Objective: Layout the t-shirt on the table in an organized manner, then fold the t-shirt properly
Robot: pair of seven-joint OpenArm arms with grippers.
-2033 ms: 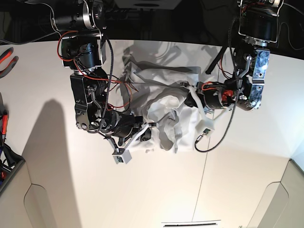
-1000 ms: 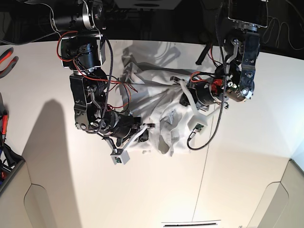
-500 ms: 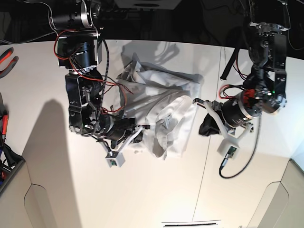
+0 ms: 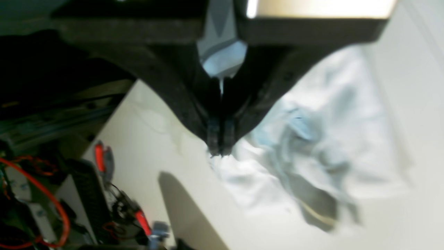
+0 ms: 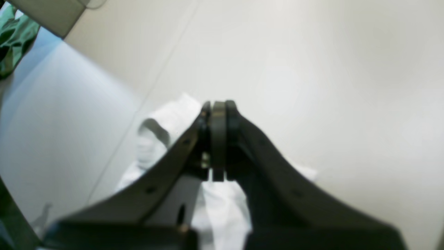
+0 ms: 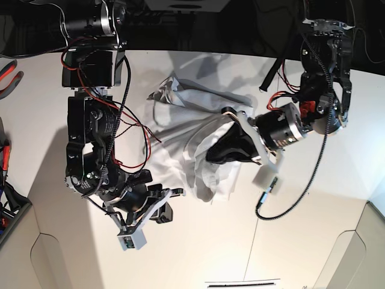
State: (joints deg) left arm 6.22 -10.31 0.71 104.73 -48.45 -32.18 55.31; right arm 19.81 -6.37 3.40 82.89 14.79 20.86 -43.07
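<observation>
The white t-shirt (image 6: 186,120) lies crumpled mid-table, stretched from the far edge toward the front. My right gripper (image 6: 174,194) is raised by the shirt's near-left edge. In the right wrist view its jaws (image 5: 217,104) are shut, with white cloth (image 5: 163,121) visible below and beyond the fingers. My left gripper (image 6: 210,158) hangs over the shirt's near-right part. In the blurred left wrist view it (image 4: 218,152) is shut, with its tips at the edge of the shirt (image 4: 312,139). I cannot tell whether it pinches cloth. The table (image 6: 198,247) is white.
Red-handled pliers (image 6: 9,75) lie at the table's left edge and also show in the left wrist view (image 4: 102,156). A thin dark seam (image 6: 255,235) runs across the tabletop. Grey panels stand at the front left (image 6: 18,247) and front right (image 6: 361,253). Cables hang from both arms.
My left gripper swung back from the bare table right of the shirt to above its near-right part. My right gripper moved toward the front left and rose clear of the shirt.
</observation>
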